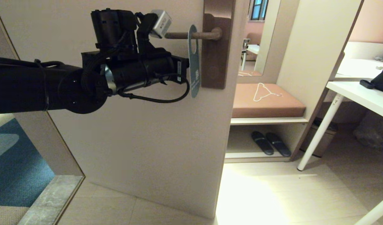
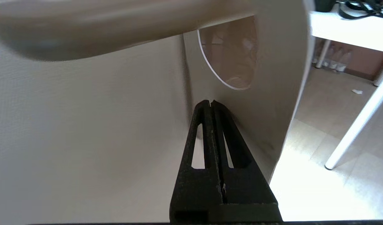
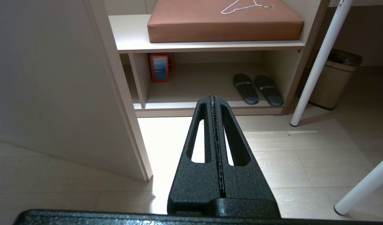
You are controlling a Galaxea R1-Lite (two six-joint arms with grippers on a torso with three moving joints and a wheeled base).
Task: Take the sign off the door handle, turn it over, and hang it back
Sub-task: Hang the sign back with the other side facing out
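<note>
A hotel-room door: the sign (image 1: 194, 61) hangs on the door handle (image 1: 191, 35), blue face outward, as the robot's left gripper (image 2: 212, 103) arrives with its fingers pressed together on nothing, tips just beside the card's pale face at about six o'clock from its oval hole. The rehanging step looks nearly done; the jaws stay shut to push the card along the handle. The right gripper (image 3: 213, 98), likewise closed and empty, idles over the floor.
</note>
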